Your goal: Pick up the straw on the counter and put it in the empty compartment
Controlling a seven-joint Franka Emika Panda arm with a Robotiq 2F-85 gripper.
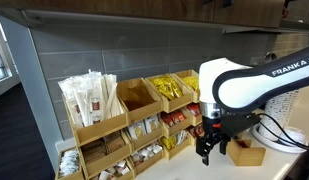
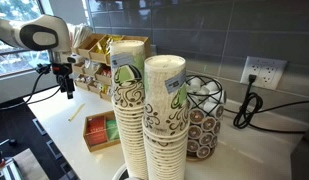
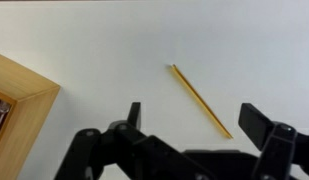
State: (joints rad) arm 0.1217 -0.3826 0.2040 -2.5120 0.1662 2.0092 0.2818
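A thin yellow straw (image 3: 199,98) lies flat on the pale counter (image 3: 84,40). In the wrist view it sits diagonally between and just ahead of my open, empty gripper (image 3: 194,120). In an exterior view the straw (image 2: 76,110) lies on the counter below the gripper (image 2: 66,88). In an exterior view the gripper (image 1: 209,150) hangs low in front of a wooden organizer. The empty compartment (image 1: 139,97) is in its top row, between the bin of white paper-wrapped sticks (image 1: 91,100) and the bin of yellow packets (image 1: 172,90).
A small wooden box (image 1: 246,154) stands by the gripper; it also shows in the wrist view (image 3: 19,100) and holds red and green packets (image 2: 99,130). Two tall stacks of paper cups (image 2: 144,110) and a wire basket of pods (image 2: 204,115) stand nearby.
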